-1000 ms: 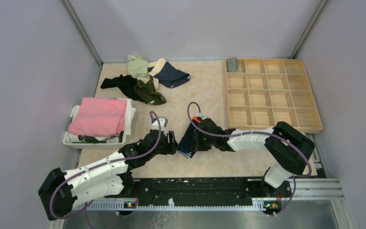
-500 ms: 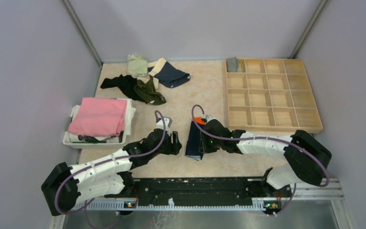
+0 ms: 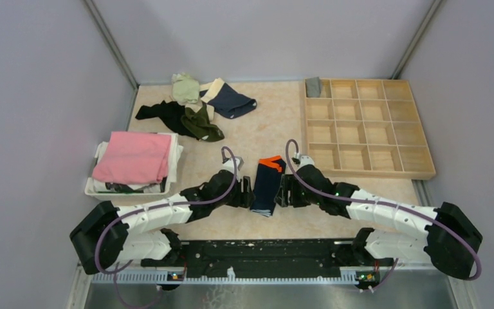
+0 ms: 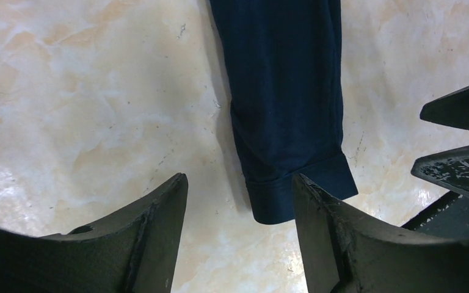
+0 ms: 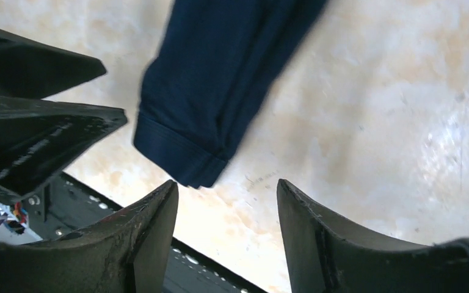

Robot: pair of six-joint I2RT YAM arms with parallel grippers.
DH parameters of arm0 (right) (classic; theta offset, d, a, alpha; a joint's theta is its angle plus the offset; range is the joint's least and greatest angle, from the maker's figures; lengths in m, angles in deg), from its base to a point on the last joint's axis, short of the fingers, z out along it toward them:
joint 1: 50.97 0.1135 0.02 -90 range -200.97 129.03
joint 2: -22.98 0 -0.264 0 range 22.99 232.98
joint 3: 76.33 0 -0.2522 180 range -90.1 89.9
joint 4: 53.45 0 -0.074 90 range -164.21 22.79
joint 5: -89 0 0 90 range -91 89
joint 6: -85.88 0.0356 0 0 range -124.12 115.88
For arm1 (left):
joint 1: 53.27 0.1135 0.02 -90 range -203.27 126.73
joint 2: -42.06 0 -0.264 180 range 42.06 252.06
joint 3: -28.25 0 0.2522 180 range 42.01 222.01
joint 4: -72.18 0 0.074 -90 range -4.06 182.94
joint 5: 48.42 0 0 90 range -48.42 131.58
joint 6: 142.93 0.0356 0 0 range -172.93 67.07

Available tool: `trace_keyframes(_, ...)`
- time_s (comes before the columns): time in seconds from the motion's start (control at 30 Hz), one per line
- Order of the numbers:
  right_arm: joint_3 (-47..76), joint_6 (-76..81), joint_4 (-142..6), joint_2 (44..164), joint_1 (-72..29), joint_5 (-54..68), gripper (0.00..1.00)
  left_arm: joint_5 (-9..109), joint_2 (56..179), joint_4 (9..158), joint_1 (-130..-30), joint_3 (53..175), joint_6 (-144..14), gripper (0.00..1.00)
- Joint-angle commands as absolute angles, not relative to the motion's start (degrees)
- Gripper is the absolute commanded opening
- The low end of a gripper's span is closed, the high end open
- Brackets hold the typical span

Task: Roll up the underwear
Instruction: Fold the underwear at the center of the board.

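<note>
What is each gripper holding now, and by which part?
Nothing is held. The left gripper and right gripper flank the navy underwear on the table, jaws open.

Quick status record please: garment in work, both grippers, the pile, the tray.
garment in work: navy underwear, folded into a long strip, lying flat, orange band at far end
left gripper: open, empty, beside strip's left edge
right gripper: open, empty, beside its right edge
pile: unrolled pieces, far left
wooden tray: one grey piece in far-left corner compartment

No legible text, no labels (underwear perhaps too small)
</note>
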State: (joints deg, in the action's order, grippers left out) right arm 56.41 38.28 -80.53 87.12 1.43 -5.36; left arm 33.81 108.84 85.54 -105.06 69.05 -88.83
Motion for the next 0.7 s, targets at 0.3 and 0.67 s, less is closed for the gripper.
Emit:
trace_keyframes(0.3, 66.3, 41.8, -72.4, 75.0, -3.0, -9.0, 0.59, 39.3, 112.2, 75.8, -107.0, 64.9, -92.8, 0.68)
trace_keyframes(0.67, 69.8, 21.7, -68.2, 57.8, -3.1, -14.5, 0.63, 39.8, 114.0, 72.9, -107.8, 63.4, -94.4, 0.64)
